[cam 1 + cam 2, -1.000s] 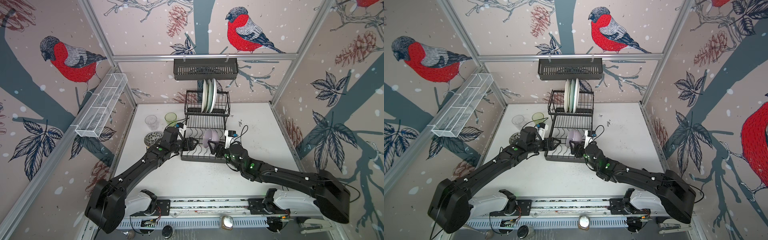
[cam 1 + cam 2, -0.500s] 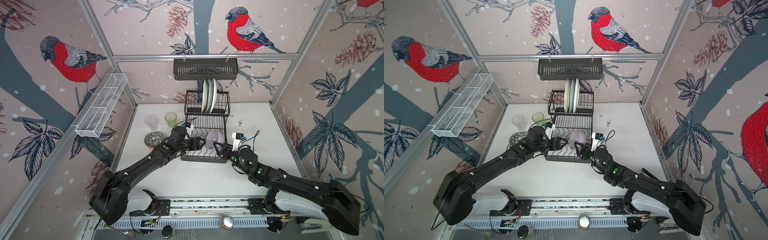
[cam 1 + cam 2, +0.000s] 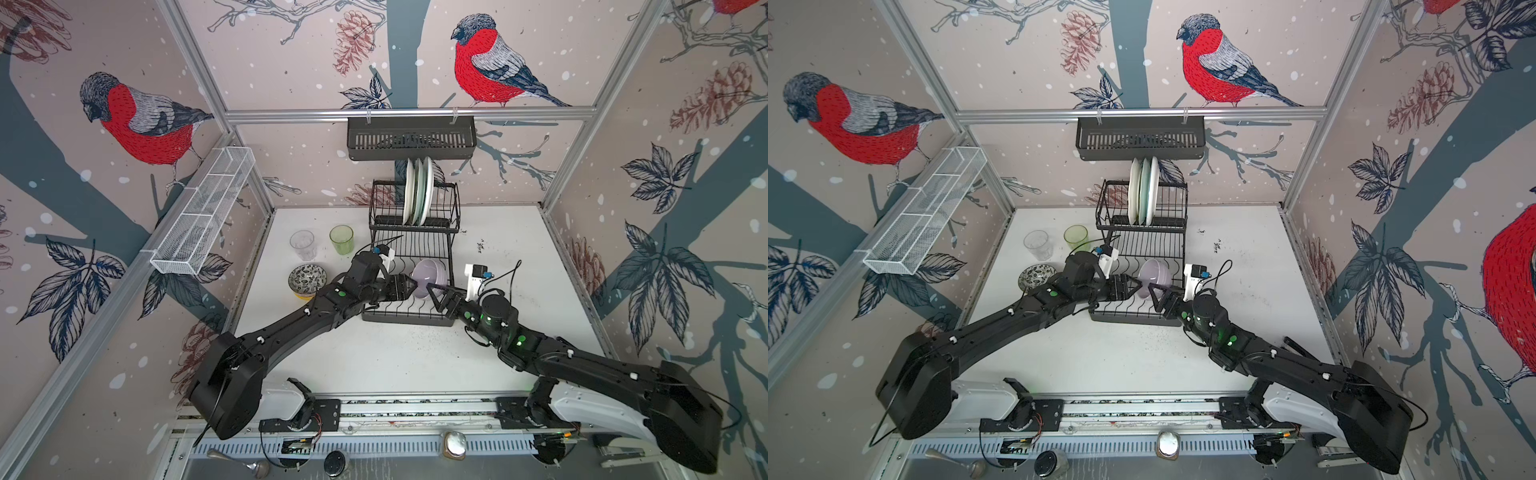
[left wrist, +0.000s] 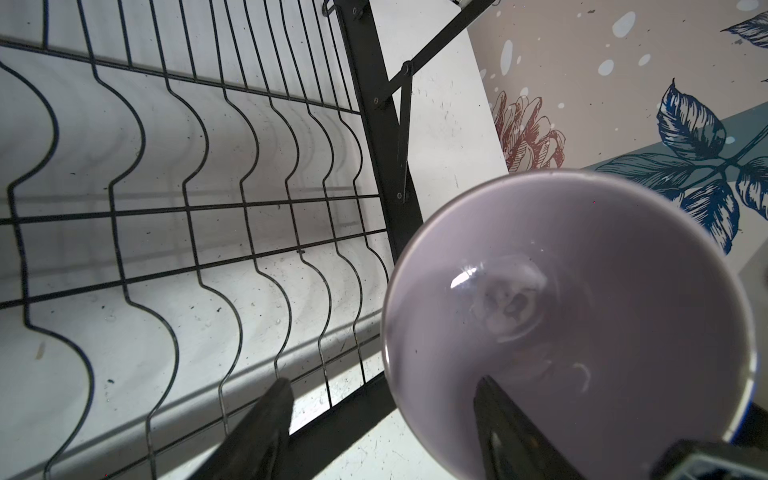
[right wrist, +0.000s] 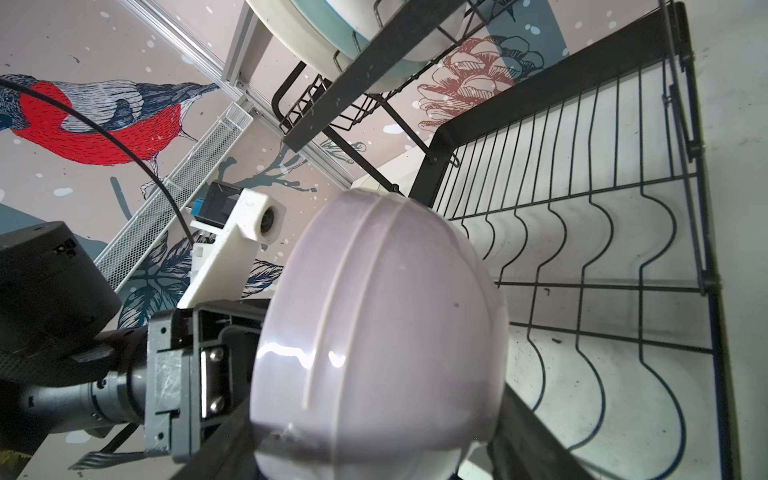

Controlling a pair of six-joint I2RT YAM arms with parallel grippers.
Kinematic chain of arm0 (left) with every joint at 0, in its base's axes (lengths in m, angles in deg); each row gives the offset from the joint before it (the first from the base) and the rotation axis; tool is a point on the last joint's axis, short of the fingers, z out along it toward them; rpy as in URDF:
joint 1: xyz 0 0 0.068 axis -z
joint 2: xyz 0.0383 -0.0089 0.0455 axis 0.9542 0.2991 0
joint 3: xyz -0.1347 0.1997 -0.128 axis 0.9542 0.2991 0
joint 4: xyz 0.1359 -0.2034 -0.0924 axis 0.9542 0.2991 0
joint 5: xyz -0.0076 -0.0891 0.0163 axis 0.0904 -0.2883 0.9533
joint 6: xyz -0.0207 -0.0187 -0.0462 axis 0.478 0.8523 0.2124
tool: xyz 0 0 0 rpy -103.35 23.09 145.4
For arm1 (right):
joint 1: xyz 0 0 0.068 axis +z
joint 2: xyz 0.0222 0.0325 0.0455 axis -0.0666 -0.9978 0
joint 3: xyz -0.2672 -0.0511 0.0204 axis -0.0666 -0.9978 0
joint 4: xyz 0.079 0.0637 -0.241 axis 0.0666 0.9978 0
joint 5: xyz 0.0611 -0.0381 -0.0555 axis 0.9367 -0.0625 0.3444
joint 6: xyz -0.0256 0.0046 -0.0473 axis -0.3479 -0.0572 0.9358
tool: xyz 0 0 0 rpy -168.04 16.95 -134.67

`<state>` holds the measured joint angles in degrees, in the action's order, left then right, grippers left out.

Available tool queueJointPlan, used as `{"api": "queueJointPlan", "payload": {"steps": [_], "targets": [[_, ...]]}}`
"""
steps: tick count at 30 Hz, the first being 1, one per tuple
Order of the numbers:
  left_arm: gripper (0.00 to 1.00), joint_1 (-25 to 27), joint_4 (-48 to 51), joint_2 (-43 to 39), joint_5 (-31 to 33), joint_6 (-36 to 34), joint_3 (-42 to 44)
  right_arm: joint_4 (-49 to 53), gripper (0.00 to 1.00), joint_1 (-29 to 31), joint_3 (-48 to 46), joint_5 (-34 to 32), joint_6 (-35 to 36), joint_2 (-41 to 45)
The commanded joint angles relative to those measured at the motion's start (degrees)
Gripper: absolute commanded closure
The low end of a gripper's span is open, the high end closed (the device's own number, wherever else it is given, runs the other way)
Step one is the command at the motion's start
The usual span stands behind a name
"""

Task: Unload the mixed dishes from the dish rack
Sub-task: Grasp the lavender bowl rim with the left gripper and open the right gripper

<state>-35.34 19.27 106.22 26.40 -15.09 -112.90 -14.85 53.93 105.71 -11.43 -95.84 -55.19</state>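
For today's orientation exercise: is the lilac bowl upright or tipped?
Tipped on its side: in both top views the lilac bowl turns its opening sideways, leftward, not upward.

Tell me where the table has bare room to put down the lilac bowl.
The widest bare patch of table lies right of the dish rack, up to the right wall. Another lies before the rack, between the left arm and the right arm. Left of the rack is crowded: clear glass, green glass, patterned bowl.
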Motion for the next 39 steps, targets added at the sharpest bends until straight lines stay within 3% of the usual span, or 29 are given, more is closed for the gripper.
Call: {"api": "queueJointPlan", "payload": {"steps": [1,7,16,18,19,21,29,36,39], "targets": [[0.31,0.0,-2.9,1.0,-0.1,-0.6,-0.9,-6.6,0.38,0.0,0.1,1.6,-0.6,0.4],[0.31,-0.1,-4.8,2.9,-1.7,-1.5,-1.3,-7.0,0.38,0.0,-0.3,2.4,-0.9,1.5],[0.48,0.0,-7.9,5.0,-2.2,-1.5,-2.0,-5.5,0.38,0.7,1.9,5.0,1.0,0.5],[0.56,0.0,-9.6,4.8,-2.0,-0.9,-1.1,-6.1,0.38,0.7,1.7,5.6,0.9,0.1],[0.65,0.0,-10.1,4.7,-2.0,-0.6,-0.9,-6.0,0.38,0.7,1.7,5.9,0.9,-0.1],[1.0,0.0,-10.3,4.4,-1.3,-0.2,-0.5,-5.6,0.38,0.7,1.7,5.8,0.9,-0.3],[1.0,0.0,-9.3,3.8,0.1,-0.4,0.0,-4.2,0.35,0.6,1.5,5.5,1.4,0.2],[1.0,0.0,-8.4,4.1,0.3,-0.4,0.1,-2.1,0.05,0.6,1.5,3.5,1.1,1.3],[1.0,-0.2,-6.3,3.6,2.0,-1.2,-0.5,-1.0,0.01,0.6,1.4,2.6,1.4,1.9]]}}
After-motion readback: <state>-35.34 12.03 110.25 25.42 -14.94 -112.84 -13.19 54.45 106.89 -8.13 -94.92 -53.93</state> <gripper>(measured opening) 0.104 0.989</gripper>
